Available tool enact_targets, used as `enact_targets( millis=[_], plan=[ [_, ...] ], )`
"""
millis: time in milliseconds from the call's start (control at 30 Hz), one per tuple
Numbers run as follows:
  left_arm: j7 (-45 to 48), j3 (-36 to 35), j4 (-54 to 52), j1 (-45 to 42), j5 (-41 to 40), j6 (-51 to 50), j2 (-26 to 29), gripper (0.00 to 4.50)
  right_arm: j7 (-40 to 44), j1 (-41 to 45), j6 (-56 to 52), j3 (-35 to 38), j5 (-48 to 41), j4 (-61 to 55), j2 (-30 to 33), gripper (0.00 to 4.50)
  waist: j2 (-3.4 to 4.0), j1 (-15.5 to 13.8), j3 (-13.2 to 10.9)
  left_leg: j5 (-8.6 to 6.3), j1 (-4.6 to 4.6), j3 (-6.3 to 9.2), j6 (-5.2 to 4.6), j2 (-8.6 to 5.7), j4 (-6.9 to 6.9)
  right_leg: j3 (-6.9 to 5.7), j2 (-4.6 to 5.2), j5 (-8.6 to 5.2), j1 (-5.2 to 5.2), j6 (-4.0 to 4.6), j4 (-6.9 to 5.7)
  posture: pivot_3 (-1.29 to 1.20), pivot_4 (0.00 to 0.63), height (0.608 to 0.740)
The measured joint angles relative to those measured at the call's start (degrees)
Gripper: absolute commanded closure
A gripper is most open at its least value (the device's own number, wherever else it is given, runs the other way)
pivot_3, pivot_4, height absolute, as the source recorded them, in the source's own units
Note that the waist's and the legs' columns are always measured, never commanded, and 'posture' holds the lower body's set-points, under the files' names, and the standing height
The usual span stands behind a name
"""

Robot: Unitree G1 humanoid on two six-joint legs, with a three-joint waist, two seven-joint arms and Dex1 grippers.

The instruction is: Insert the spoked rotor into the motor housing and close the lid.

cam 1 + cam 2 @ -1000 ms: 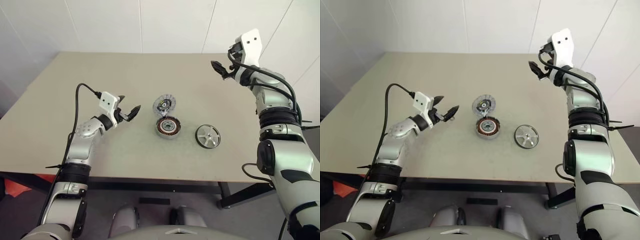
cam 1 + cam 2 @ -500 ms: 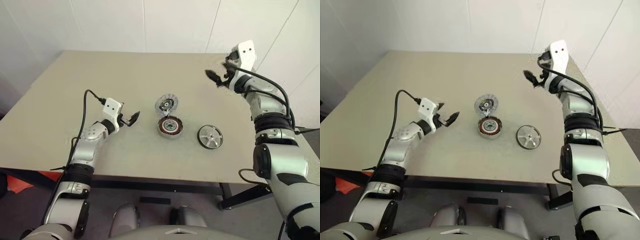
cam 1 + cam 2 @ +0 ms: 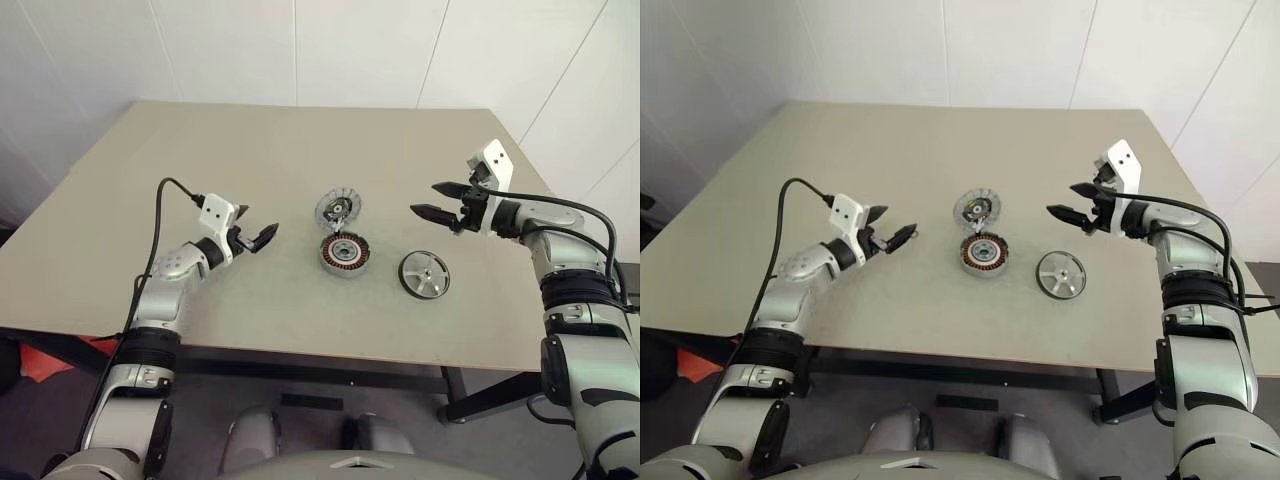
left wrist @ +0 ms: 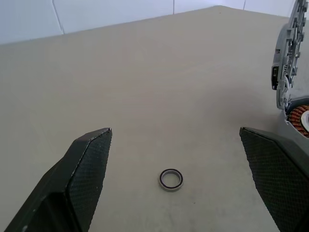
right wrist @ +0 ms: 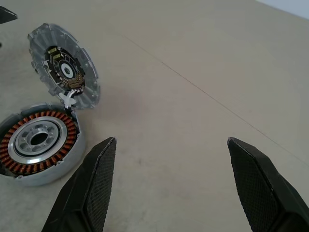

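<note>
Both arms are built of silver-grey metallic segments joined by black ribbed collars. Each wrist carries a white block with two small dark dots. The left gripper [image 3: 258,238] and right gripper [image 3: 432,200] have two tapered black fingers [image 4: 84,169] with cross-hatched pads. Black cables loop behind each gripper.

You see a round grey metal motor housing [image 5: 36,150] ringed with copper-coloured windings, a ribbed grey lid [image 5: 65,67] with a dark, green-flecked centre, a silver spoked rotor [image 3: 424,274], and a beige table [image 3: 250,150].
</note>
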State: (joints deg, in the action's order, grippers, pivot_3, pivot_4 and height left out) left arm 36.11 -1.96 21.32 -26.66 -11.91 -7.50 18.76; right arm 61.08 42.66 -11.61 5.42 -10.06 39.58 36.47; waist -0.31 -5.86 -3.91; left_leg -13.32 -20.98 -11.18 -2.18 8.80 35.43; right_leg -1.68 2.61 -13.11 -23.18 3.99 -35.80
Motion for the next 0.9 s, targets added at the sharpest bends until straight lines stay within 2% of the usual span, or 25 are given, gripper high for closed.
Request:
enact_targets(
  millis=[367,467,533,700,900],
  plan=[
    [-2.01,0.21,7.53,-2.15,2.13,0.95,-2.23,0.00,-2.37,0.02,0.72,-1.04,0.17,-0.06,-1.54,0.34,0.00,-0.26,0.00,-0.01,-0.11,0.01,-0.04,-0.01,0.01,-0.03,0.02,0.00,-0.05,0.00,0.04,0.00,0.000,0.740],
    [-2.84,1.01,7.79,-2.77,3.18,0.88,-3.06,0.59,-2.80,0.21,1.37,-1.56,0.71,-0.06,-1.68,0.29,0.00,-0.26,0.00,-0.01,-0.11,0.01,-0.04,-0.01,0.01,-0.03,0.02,0.00,-0.05,0.00,0.03,0.00,0.000,0.740],
    [-4.01,2.57,7.85,-3.33,4.81,0.33,-3.40,1.17,-3.44,0.63,1.89,-1.63,0.91,-0.06,-1.88,0.29,0.00,-0.25,0.00,-0.01,-0.11,0.02,-0.04,-0.01,0.01,-0.03,0.02,0.00,-0.05,0.00,0.03,0.00,0.000,0.740],
    [-6.46,4.89,6.76,-4.33,7.05,-2.67,-4.91,1.17,-4.98,1.69,3.32,-1.67,1.12,-0.06,-2.11,0.29,0.00,-0.19,0.00,-0.01,-0.11,0.02,-0.04,-0.01,0.00,-0.03,0.02,0.00,-0.05,0.00,0.03,0.00,0.000,0.740],
    [-7.77,4.70,6.37,-4.36,8.14,-4.41,-3.81,1.17,-6.27,1.79,4.25,-1.67,1.26,0.49,-2.14,0.29,0.00,-0.01,0.00,-0.01,-0.12,0.02,-0.04,-0.02,0.00,-0.03,0.02,0.00,-0.05,0.00,0.03,0.00,0.000,0.740]
  ],
)
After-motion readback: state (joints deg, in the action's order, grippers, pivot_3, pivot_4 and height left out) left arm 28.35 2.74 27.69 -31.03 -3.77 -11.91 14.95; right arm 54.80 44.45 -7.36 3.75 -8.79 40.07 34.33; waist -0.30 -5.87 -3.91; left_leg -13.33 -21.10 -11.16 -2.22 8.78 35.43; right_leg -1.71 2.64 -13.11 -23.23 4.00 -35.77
